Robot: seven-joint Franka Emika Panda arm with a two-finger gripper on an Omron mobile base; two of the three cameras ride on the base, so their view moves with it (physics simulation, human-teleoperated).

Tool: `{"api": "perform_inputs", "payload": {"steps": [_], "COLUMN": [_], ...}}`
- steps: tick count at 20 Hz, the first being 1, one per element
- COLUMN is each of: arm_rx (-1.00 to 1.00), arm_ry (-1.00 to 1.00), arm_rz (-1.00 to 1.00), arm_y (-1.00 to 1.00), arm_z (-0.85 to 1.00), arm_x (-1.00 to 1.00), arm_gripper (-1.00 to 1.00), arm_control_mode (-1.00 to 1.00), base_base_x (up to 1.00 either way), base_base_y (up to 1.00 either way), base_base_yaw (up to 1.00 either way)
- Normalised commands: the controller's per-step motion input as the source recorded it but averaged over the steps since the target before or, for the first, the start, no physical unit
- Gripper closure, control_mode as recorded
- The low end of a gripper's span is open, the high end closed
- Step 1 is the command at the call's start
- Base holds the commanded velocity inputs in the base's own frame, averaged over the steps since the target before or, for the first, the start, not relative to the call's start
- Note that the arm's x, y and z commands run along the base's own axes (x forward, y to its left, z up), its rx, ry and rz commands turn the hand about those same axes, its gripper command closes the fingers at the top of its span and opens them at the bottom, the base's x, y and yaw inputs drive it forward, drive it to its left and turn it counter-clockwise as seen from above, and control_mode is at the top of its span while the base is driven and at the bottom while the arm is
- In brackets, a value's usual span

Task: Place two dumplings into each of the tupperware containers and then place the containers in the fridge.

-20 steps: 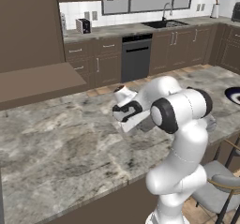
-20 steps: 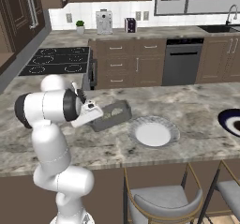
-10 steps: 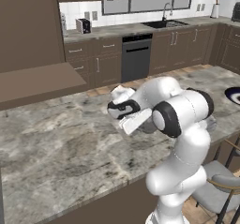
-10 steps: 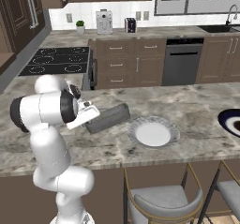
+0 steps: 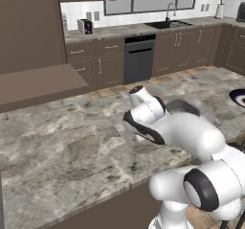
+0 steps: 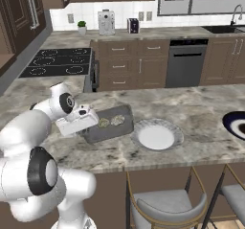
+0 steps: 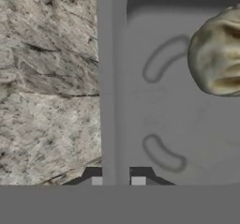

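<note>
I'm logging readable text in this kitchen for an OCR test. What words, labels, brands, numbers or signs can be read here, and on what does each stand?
None: no legible text in any view.
Dark grey container: embossed curved marks on its floor in the hand view, not letters.
Pale plate: blank.
Coffee machine and toaster on the back counter: too small to show any label.
Dishwasher: no readable marking.

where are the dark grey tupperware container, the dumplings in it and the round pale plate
dark grey tupperware container [image 6: 125, 110]: right base view, far rim.
dumplings [image 6: 116, 120]: right base view, on the right one of the two inside the tub.
round pale plate [image 6: 157, 137]: right base view, bare middle of the plate.
</note>
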Motion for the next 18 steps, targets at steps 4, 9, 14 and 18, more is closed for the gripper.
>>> {"api": "perform_inputs", "payload": {"steps": [4,9,14,18], "arm_rx": [0.09,0.14,0.13,0.02], "arm_ry": [-0.35,-0.39,-0.22,-0.03], "arm_rz": [0.00,0.00,0.03,0.19], "arm_y": [0.00,0.02,0.36,0.52], "arm_z": [0.84,0.77,0.64,0.60], "arm_x": [-1.00,-0.98,-0.74,-0.38], "arm_gripper": [1.00,1.00,1.00,1.00], "arm_control_mode": [-1.00,-1.00,-1.00,-1.00], "base_base_x": [0.00,0.00,0.00,0.00], "base_base_y": [0.00,0.00,0.00,0.00], "base_base_yaw": [0.00,0.00,0.00,0.00]}}
